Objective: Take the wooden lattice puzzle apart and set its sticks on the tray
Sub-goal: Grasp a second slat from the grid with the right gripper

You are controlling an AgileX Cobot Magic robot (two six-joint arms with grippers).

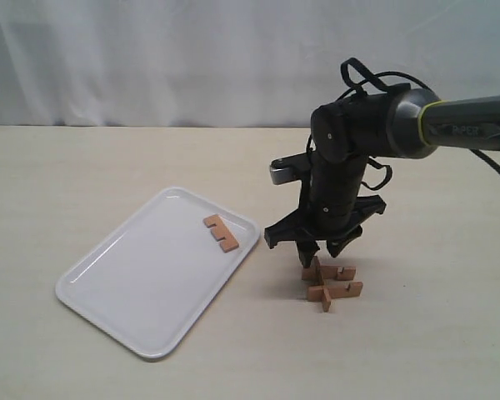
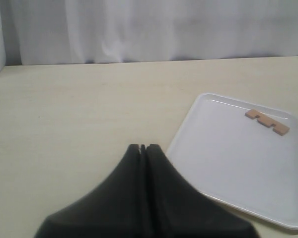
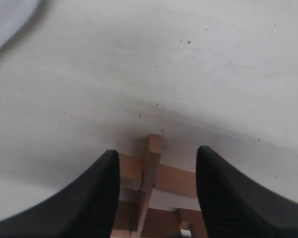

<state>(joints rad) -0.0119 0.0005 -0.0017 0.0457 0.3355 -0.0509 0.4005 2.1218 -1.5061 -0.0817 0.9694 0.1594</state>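
Observation:
The wooden lattice puzzle [image 1: 332,285] rests on the table to the right of the white tray [image 1: 117,283]. One notched stick [image 1: 221,233] lies loose on the tray near its far right corner. My right gripper [image 1: 321,252] points down just over the puzzle's left part and is open. In the right wrist view its fingers [image 3: 97,193] straddle one stick of the puzzle [image 3: 153,153] without closing on it. My left gripper [image 2: 143,147] is shut and empty, well above bare table beside the tray [image 2: 228,163], where the stick [image 2: 267,121] shows. The left arm is out of the exterior view.
A white curtain [image 1: 192,58] hangs behind the table's far edge. The right arm [image 1: 450,125] reaches in from the right, with a cable looping above its wrist.

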